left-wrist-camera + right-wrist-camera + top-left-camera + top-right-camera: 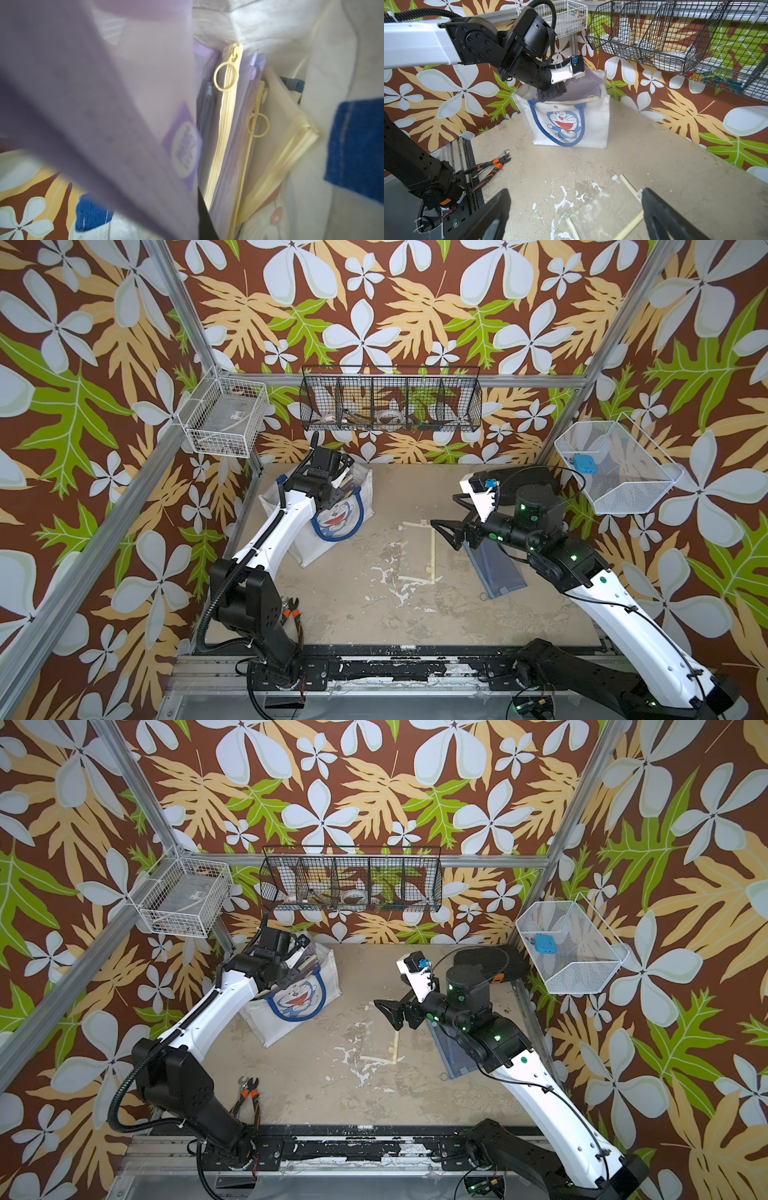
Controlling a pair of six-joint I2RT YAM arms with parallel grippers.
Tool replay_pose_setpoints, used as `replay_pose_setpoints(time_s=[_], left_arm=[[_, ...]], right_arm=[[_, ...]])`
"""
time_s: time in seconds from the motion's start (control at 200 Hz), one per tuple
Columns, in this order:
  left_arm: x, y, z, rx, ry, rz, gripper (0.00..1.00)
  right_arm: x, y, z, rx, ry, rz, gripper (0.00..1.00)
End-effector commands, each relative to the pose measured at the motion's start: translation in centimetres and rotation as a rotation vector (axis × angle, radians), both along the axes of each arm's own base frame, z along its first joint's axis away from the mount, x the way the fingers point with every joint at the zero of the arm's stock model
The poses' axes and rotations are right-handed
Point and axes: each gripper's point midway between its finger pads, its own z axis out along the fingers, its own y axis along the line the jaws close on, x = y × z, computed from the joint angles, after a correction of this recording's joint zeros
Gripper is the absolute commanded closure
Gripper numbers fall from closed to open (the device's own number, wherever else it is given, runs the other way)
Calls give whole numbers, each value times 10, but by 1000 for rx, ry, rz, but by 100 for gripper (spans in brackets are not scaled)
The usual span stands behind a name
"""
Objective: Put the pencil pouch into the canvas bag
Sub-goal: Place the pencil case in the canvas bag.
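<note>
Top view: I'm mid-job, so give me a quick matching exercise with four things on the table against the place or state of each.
Things:
1. canvas bag
2. pliers
3. clear pouch
4. right end effector

Places or states:
A. open and empty, above the table
B. lying flat near the table's middle
C. beside the left arm's base
D. standing upright at the far left of the table

Pairs: 1-D, 2-C, 3-B, 4-A

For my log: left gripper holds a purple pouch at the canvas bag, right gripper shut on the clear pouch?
No. The right wrist view shows the right gripper open, empty, above the clear pouch. The left gripper holds the purple pouch at the canvas bag.
</note>
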Motion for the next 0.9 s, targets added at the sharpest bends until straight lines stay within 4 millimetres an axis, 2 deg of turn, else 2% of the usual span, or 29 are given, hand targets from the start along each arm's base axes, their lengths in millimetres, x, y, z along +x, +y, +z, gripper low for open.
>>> replay_pose_setpoints(time_s=[0.0,0.165,0.415,0.616,0.781,0.896], left_arm=[[-8,-1,2,-27,25,8,100],[-9,1,4,-25,77,36,100],[-14,3,-11,-21,149,73,100],[-22,10,-14,0,140,75,100],[-7,2,-35,-20,182,83,100],[8,8,-44,18,169,123,100]], right_arm=[[-3,3,3,7,-10,25,2],[-8,3,10,14,-16,42,3],[-14,-2,14,24,-27,37,3],[-15,3,18,44,-25,65,3],[-17,1,19,45,-32,60,3],[-19,-3,19,35,-39,44,3]])
